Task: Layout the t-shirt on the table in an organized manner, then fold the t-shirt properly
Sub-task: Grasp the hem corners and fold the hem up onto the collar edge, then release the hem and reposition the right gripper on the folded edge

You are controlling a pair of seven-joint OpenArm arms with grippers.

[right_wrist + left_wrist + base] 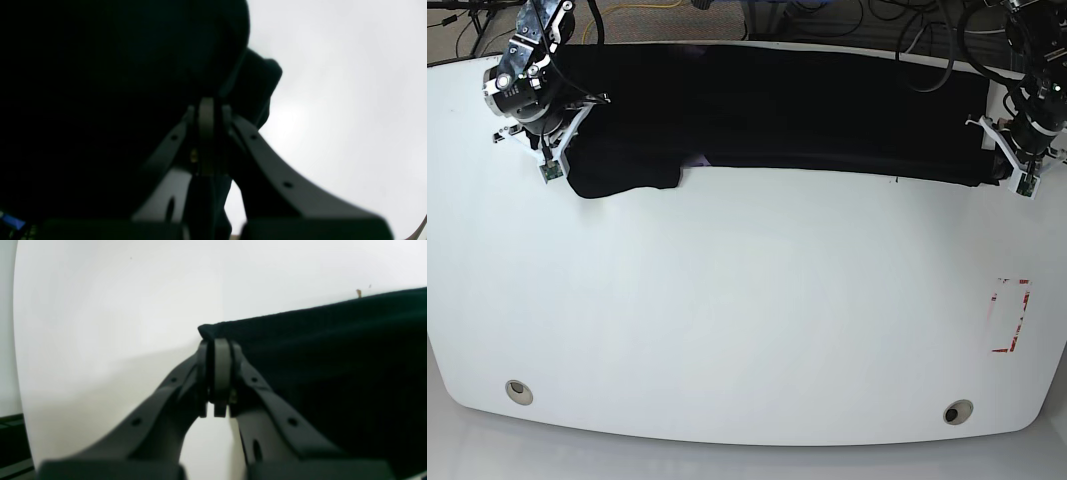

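The black t-shirt [777, 110] lies stretched in a long band along the far side of the white table [747, 320], with a sleeve lobe [627, 180] bulging toward me at the left. My left gripper [1005, 165] is at the band's right end. In the left wrist view it [217, 340] is shut on a corner of the t-shirt [333, 356]. My right gripper [562, 162] is at the left end. In the right wrist view it [206, 103] is shut on the dark cloth [100, 100], which fills the left of that view.
Red tape marks [1010, 315] sit near the table's right edge. Two round grommet holes [518, 391] [958, 411] lie near the front edge. Cables [847, 25] run on the floor behind the table. A small brown speck [358, 292] lies beside the cloth.
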